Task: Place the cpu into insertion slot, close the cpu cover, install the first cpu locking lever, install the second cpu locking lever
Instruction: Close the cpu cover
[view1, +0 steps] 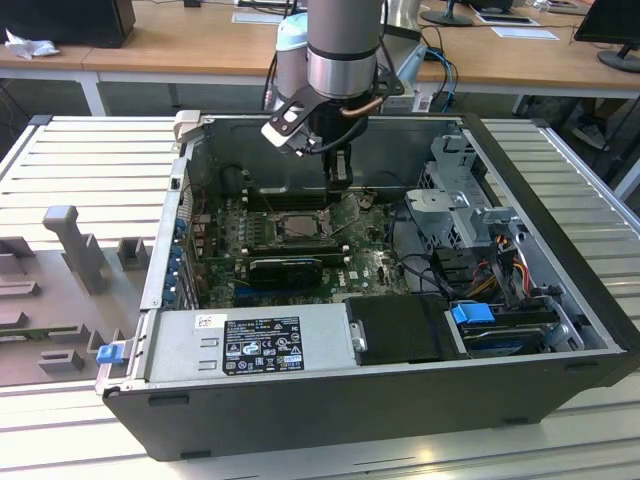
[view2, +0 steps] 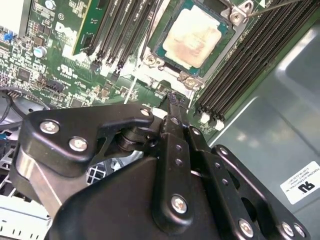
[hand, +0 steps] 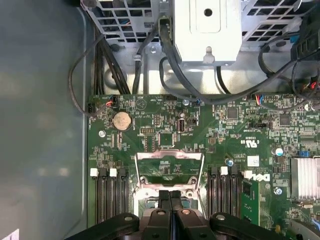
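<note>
The cpu lies in the insertion slot, with the cpu cover swung open. The hand, fingers pressed together with nothing between them, hangs just beside the slot. Memory slots flank both sides.

cpu flat in insertion slot; cpu cover open
</note>
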